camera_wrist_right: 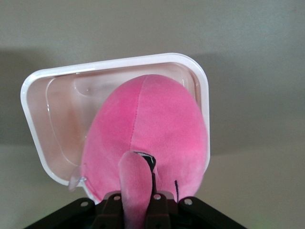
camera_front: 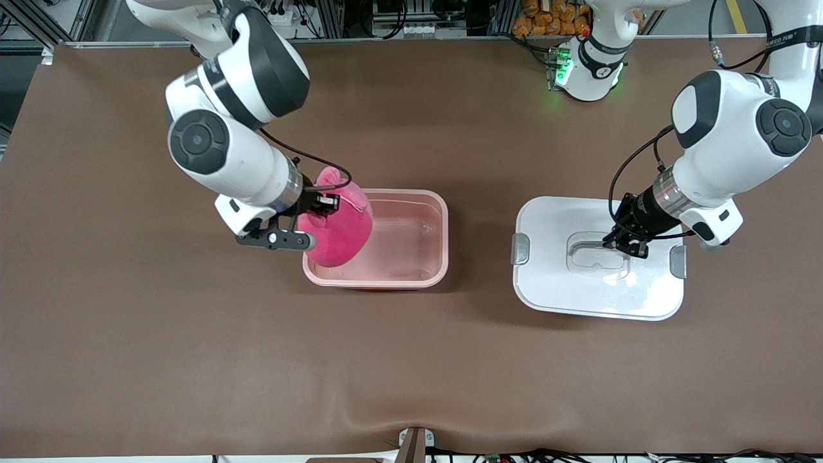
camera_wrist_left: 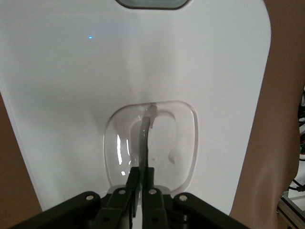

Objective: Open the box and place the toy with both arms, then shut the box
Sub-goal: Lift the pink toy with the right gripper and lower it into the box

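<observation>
The pale pink box point(camera_front: 443, 212) stands open in the middle of the table. My right gripper point(camera_front: 321, 206) is shut on an ear of the hot-pink plush toy point(camera_front: 337, 235) and holds it over the box's end toward the right arm. In the right wrist view the toy point(camera_wrist_right: 147, 124) hangs over the open box point(camera_wrist_right: 33, 109) and hides part of its rim. The white lid point(camera_front: 553, 283) lies toward the left arm's end of the table, apart from the box. My left gripper point(camera_front: 620, 244) is shut on the lid's thin centre handle point(camera_wrist_left: 145, 129).
Two grey clips point(camera_front: 519, 249) point(camera_front: 678, 262) sit on the lid's short sides. The brown table cover point(camera_front: 193, 354) is bare toward the front camera. The left arm's green-lit base point(camera_front: 588, 71) stands at the table's edge.
</observation>
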Motion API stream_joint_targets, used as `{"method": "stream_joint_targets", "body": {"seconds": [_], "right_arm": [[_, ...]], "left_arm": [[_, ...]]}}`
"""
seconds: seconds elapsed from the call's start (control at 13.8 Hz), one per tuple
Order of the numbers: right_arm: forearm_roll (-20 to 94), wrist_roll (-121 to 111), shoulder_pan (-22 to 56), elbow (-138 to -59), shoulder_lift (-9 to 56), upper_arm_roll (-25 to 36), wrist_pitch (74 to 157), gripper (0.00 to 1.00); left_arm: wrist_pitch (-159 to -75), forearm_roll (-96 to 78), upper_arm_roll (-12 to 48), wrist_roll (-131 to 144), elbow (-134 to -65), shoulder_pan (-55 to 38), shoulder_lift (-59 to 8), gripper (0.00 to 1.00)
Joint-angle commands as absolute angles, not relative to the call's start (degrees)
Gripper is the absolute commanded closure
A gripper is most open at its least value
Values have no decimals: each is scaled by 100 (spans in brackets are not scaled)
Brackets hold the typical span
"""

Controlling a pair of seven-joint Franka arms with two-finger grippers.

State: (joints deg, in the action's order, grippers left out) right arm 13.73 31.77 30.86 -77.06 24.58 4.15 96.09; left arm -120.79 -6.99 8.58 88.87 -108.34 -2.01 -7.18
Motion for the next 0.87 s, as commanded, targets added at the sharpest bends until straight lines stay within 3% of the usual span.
{"method": "stream_joint_targets", "body": {"seconds": [0.0,0.8], "right_arm": [[1503,3305,3129,-7374,2759,475,9501,100],[1503,3287,3103,-7365,3330,483,9747,100]], "left_arm": [[-12023,-835,861,8921,-10793,-220,-712,100],[-12023,-835,861,8930,-10775,-237,-729,100]]}}
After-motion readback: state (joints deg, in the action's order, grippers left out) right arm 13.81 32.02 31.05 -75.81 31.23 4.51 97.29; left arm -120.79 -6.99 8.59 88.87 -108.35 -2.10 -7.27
